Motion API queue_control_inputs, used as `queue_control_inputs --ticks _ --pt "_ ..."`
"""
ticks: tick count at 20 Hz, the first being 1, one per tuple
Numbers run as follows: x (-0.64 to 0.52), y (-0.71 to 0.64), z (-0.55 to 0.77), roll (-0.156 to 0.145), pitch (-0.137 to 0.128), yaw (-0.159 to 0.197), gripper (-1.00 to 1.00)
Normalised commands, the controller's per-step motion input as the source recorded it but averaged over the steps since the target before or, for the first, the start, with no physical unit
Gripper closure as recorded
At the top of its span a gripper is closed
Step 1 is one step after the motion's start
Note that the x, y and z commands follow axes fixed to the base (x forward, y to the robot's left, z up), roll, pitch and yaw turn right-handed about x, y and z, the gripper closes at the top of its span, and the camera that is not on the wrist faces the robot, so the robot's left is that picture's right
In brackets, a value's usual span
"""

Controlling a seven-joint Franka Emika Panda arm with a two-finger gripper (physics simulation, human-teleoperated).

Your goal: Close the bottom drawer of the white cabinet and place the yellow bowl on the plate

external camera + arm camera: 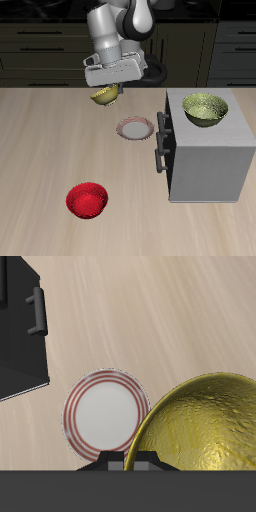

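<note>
From the exterior view I see my gripper (110,88) holding the yellow bowl (104,97) by its rim, lifted clear of the table (40,140) and tilted. The plate (134,128) lies below and a little ahead of it, beside the white cabinet (205,150). Only the wrist view shows the bowl's (205,431) hollow facing the camera, its edge overlapping the plate (103,414). The cabinet's (18,331) handle (39,310) sits beyond; its front looks flush.

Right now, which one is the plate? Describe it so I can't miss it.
Find the white cabinet. On the table just beside its handled front lies the plate. It is flat, with a pinkish ringed rim and pale centre, unlike the deep red bowl nearer the front edge.
</note>
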Motion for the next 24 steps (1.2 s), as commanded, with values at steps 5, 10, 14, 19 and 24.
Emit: queue_control_inputs --ticks 5,10,14,19,24 --pt "0.10 0.22 0.06 0.042 -0.020 0.000 1.00" --pt "0.15 0.25 0.00 0.012 -0.008 0.002 1.00" --pt "0.08 0.29 0.06 0.060 0.007 -0.034 1.00" --pt "0.14 0.09 0.15 -0.069 -0.055 0.031 1.00" --pt "0.10 0.02 -0.08 -0.044 -0.003 0.031 1.00"
